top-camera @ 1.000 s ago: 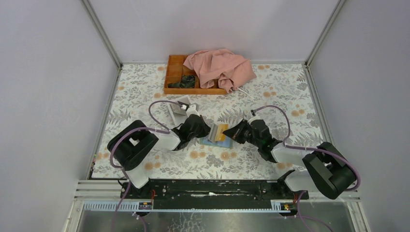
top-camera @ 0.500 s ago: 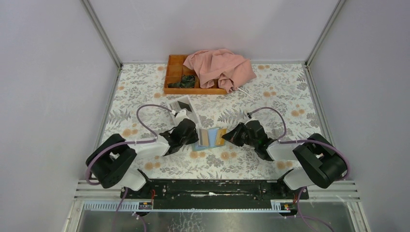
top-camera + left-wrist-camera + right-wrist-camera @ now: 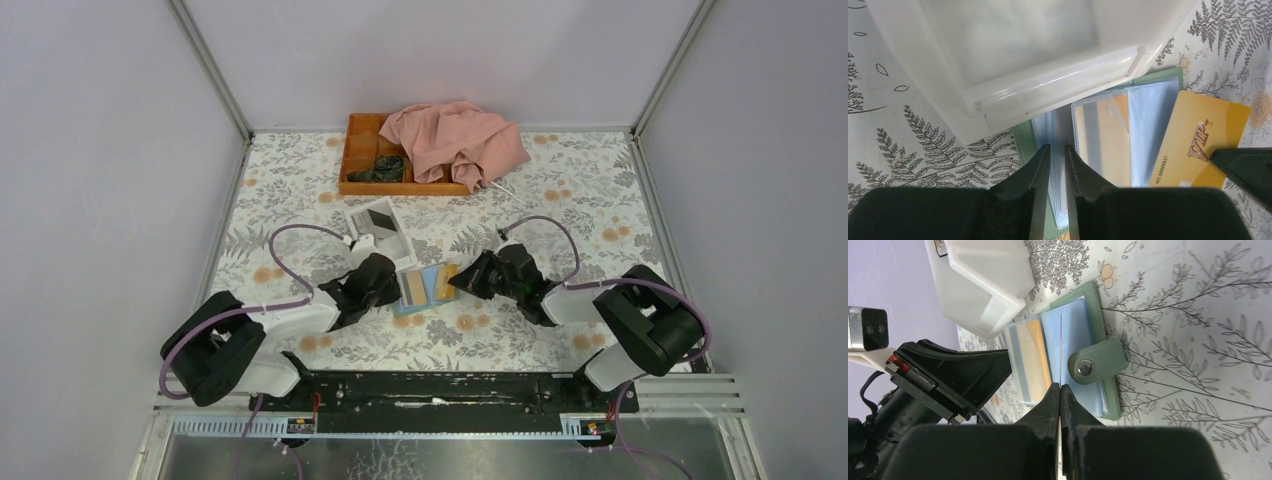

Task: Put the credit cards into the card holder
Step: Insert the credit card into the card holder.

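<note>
The card holder (image 3: 420,290) lies open on the worktop (image 3: 560,200), just beside the white box (image 3: 1048,90). We see the right gripper (image 3: 1060,387) clenched on the edge of a gold credit card (image 3: 1198,142), which overlaps the holder's right half. The left gripper (image 3: 1057,150) is released, jaws narrowly apart over the clear sleeves (image 3: 1143,135).

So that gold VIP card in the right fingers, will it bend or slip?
The gold card looks like thin, stiff plastic: probably light, flexing slightly if jammed against the card holder. Its glossy face may slip, since the right fingers pinch only one edge.
</note>
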`<state>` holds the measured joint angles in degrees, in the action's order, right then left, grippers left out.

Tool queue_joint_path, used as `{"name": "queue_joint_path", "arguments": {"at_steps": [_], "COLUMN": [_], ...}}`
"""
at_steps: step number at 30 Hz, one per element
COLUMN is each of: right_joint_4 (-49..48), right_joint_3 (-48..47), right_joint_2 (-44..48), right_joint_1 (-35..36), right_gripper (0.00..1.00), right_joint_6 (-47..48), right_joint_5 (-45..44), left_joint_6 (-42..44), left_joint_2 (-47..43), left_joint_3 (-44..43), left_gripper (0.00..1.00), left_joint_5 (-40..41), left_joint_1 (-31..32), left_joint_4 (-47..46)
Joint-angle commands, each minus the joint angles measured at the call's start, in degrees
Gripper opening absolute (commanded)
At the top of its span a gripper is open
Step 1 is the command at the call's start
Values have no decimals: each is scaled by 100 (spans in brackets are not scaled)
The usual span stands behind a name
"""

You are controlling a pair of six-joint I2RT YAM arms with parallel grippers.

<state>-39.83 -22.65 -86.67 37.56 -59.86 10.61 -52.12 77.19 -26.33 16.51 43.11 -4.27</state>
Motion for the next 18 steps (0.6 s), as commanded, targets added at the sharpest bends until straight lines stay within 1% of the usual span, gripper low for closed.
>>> {"name": "queue_joint_path", "arguments": {"at_steps": [1, 4, 10, 14, 18], "right_joint_4": [-283, -232, -13, 112, 281], "right_joint_3": [-327, -416, -600, -730, -892], "right_joint_2": [-176, -250, -319, -353, -422], "right_joint_1": [131, 178, 201, 207, 206], "right_gripper": [0, 0, 0, 0, 0], "right_joint_6": [198, 276, 525, 650, 789], "right_joint_5": [205, 230, 326, 417, 489], "left_joint_6": [-41, -104, -229, -342, -479], "left_joint_2": [-138, -471, -1039, -1214, -1247], "left_joint_3": [-128, -104, -35, 22, 211], "left_gripper": [25, 25, 30, 35, 36], "left_joint_5": [128, 329, 645, 770, 810], "left_joint_1": [77, 105, 119, 128, 137], "left_joint_4": [109, 267, 548, 756, 818]}}
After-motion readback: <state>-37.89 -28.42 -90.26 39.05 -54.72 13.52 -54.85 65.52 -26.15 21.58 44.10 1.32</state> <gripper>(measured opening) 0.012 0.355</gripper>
